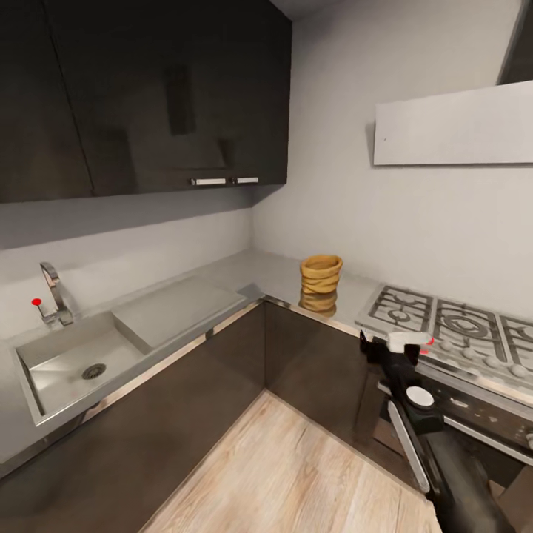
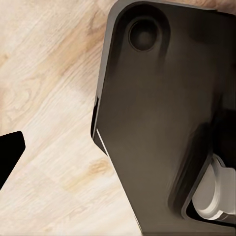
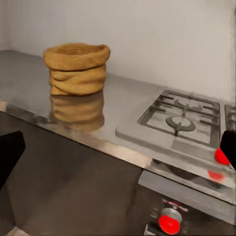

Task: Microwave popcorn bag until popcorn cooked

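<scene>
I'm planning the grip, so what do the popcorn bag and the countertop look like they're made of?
The popcorn bag looks like soft matte cloth, mustard-tan, with slumped folds and a thick rolled rim. The countertop looks like polished grey steel, since it mirrors the bag, though a render leaves that open.

My head camera looks forward and down from well back at the corner countertop (image 1: 259,274), with the sink (image 1: 66,363) on my left and the gas hob (image 1: 444,326) on my right. My right wrist camera faces the same hob (image 3: 182,123) and the popcorn bag (image 3: 77,69) from near, low at the counter's edge. My left wrist camera points down, close to the wooden floor (image 2: 44,98).
</scene>
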